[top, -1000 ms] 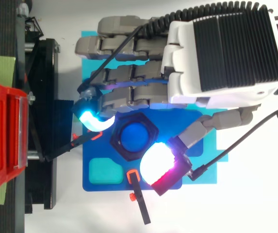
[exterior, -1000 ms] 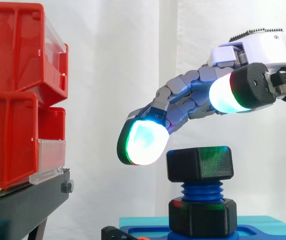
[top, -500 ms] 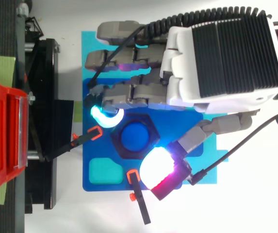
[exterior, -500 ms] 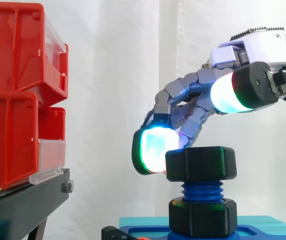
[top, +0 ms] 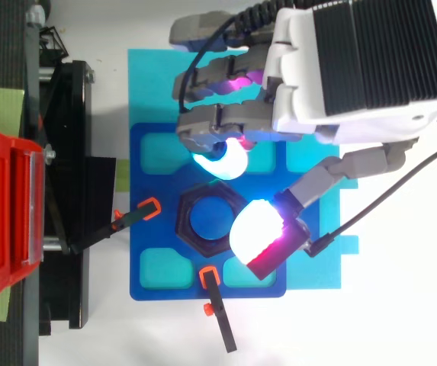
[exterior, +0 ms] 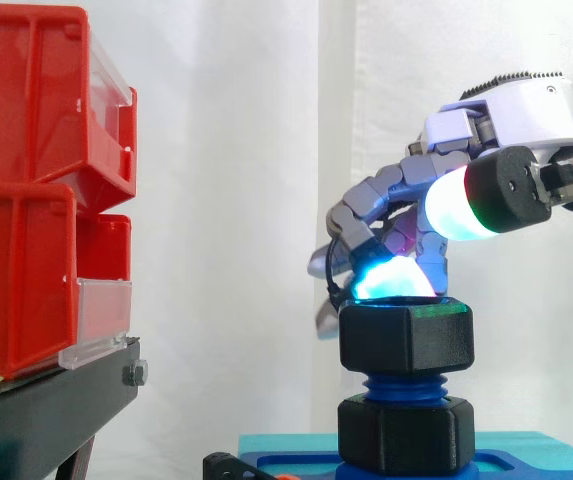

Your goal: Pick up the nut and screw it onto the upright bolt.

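The nut sits on the top of the upright bolt. Some blue thread shows between it and a second black nut lower on the same bolt. The long axis of the bolt is vertical, and the hole of the nut lies on the same axis, so its flat faces are level. From above, the blue end of the bolt shows in the middle of the nut, and flat sides of the hexagon face toward the black stand and away from it. The robot hand comes in from the right with its fingers curled and closed on nothing. One cyan fingertip touches the top rim of the nut, while the thumb pad stays clearly above the nut and apart from it. In the top view this thumb pad only covers the right edge of the hexagon. The bolt stands on a blue plate, which lies on a teal mat on the white tabletop. Two black clamps with orange tips hold the plate at its left and lower edges, near the nut. In the side view there is open room between the nut and the red bins. The left edge of the plate lies near the stand.
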